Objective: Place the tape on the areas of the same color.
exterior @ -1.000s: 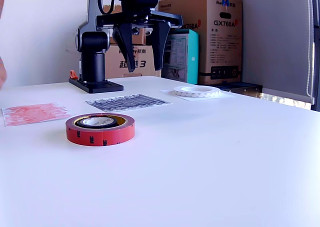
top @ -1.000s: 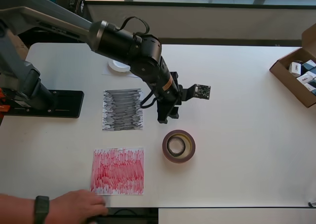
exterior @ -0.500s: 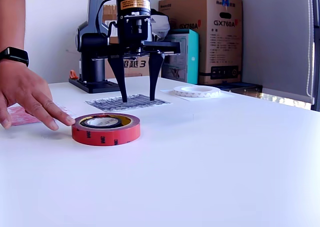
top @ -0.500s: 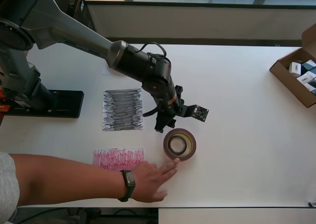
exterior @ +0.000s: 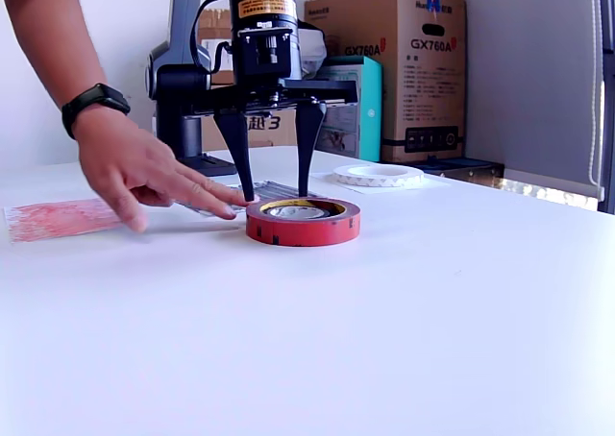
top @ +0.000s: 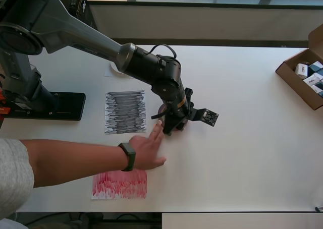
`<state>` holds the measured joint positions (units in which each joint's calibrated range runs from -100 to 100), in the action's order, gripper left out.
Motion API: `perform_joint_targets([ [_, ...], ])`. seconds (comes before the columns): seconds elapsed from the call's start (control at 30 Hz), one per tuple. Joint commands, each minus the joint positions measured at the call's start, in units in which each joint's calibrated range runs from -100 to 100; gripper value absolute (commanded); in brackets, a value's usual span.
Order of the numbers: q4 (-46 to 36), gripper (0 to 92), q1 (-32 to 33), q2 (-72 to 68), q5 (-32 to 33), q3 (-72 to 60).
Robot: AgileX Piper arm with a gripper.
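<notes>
Above red tape roll (exterior: pixel 303 222), tool (exterior: pixel 272 182) spread open, cardboard box (top: pixel 306 77) holding small packets

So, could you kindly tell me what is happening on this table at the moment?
A person's hand with a black wristwatch touches the red tape roll on the white table, right under the black robot gripper. The gripper's open fingers point down just above the roll, holding nothing. The red scribbled sheet and black scribbled sheet lie bare. The flat white tape ring sits further back.
</notes>
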<state>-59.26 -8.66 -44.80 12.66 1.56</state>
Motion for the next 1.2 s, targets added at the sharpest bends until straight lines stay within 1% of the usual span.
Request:
perform_joint_targets([
  [0.0, 0.16, 52.7, 2.28, 0.74, -0.29, -0.51],
  [0.27, -0.01, 52.7, 9.07, 4.2, -0.29, -0.51],
  [0.4, -0.01, 52.7, 10.65, 4.11, -0.29, -0.42],
  [1.17, -0.01, 52.7, 10.25, 0.46, -0.29, -0.33],
])
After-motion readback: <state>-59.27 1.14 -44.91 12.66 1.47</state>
